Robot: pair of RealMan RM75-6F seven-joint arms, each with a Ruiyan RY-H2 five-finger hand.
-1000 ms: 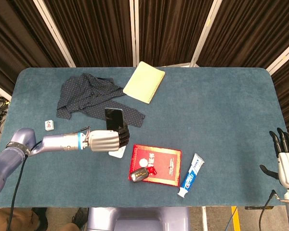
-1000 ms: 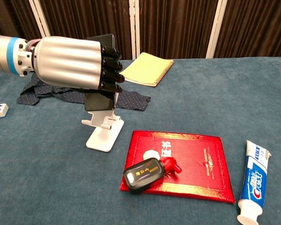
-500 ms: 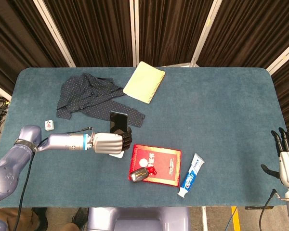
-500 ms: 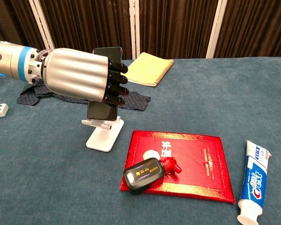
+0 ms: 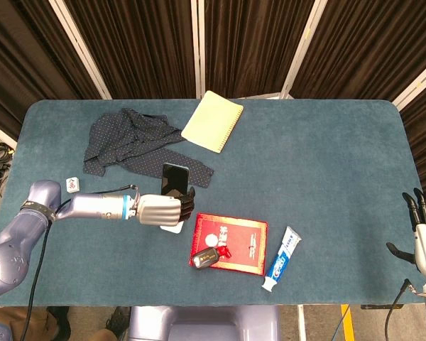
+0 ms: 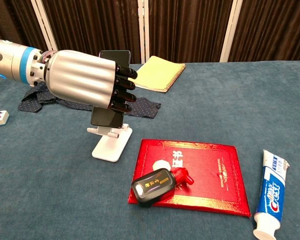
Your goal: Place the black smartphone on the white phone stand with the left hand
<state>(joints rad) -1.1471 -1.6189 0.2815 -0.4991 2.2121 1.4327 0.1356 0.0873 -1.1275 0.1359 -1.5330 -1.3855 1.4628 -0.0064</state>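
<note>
The left hand [image 6: 85, 80] grips the black slab smartphone [image 6: 108, 114] upright, its lower edge at the ledge of the white folding phone stand [image 6: 110, 144], toward the bench's 7 o'clock. Best seat that edge squarely, lean the phone back, then loosen the fingers slowly.

Black smartphone [image 6: 109, 116] is held upright, screen dark, its lower edge just above the ledge of the white phone stand [image 6: 110, 144]. Stand's flat base is set on the blue table [image 6: 50, 190], toward the front-left, well clear of both edges.
</note>
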